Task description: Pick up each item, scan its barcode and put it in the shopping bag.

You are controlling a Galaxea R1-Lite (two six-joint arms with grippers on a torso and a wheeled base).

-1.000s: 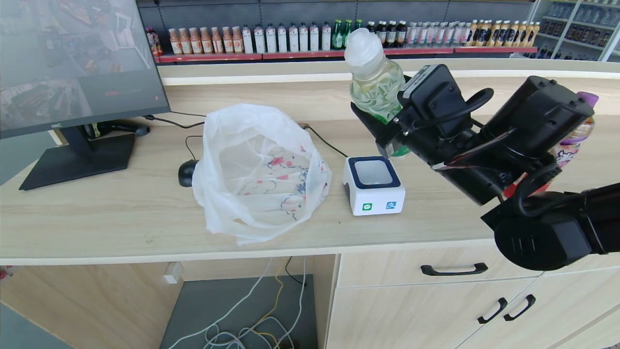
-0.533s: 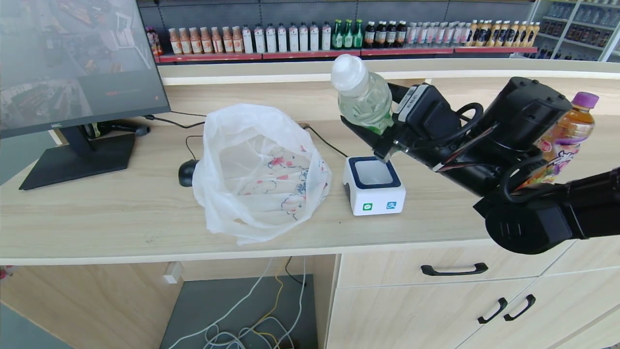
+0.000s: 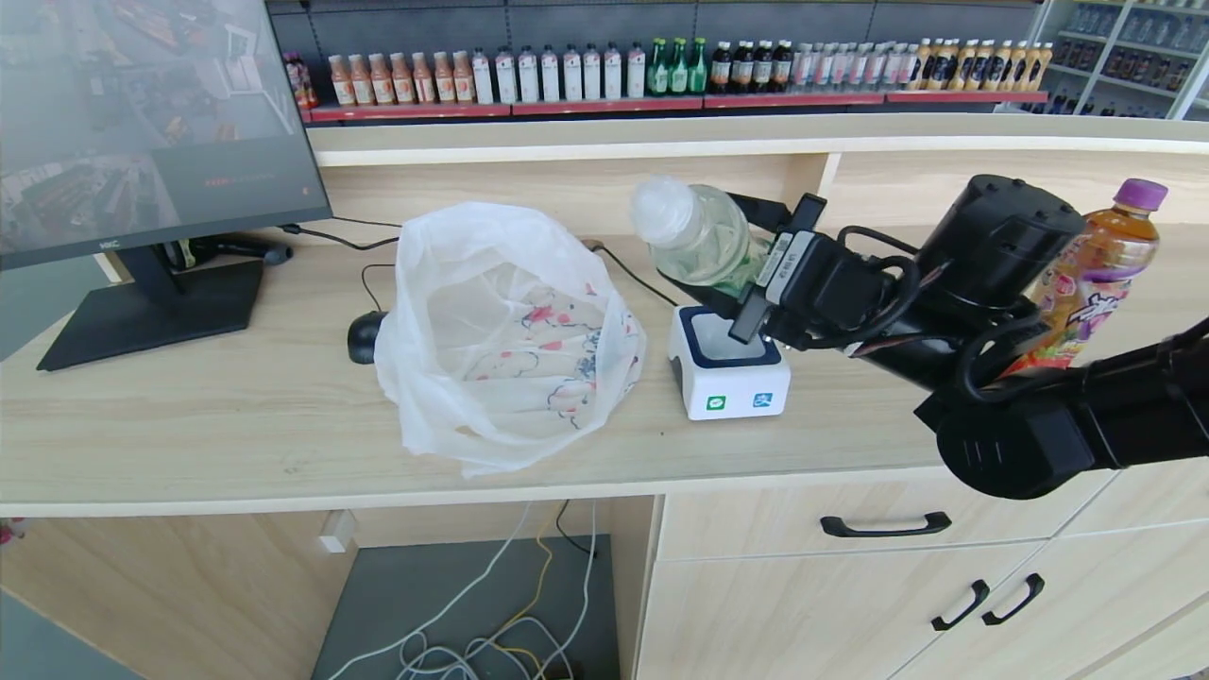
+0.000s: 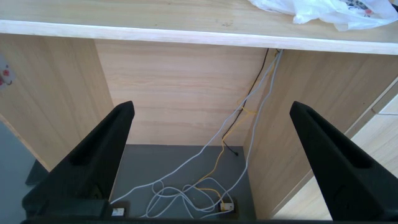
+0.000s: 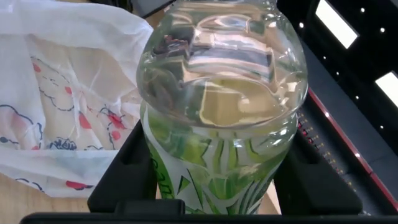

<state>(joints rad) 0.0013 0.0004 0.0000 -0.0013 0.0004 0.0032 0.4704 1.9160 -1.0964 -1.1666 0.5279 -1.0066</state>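
Observation:
A clear bottle [image 3: 697,233] with a white cap and green label hangs tilted, cap pointing toward the shopping bag, high above the white scanner [image 3: 729,374]. My right gripper [image 3: 723,253] is shut on the bottle's lower body. In the right wrist view the bottle [image 5: 224,118] sits between the black fingers [image 5: 127,171], with the white shopping bag [image 5: 62,93] behind it. The shopping bag [image 3: 505,331] stands open on the counter left of the scanner. My left gripper [image 4: 214,168] is open, higher than the counter edge, holding nothing.
An orange drink bottle [image 3: 1096,269] with a purple cap stands on the counter at the right behind my right arm. A monitor [image 3: 142,113] and a black mouse [image 3: 364,337] lie left of the bag. Cables [image 4: 205,186] hang under the counter.
My right arm has come down and leftward, tipping the bottle from upright to leaning over the scanner. The bag and scanner have stayed put.

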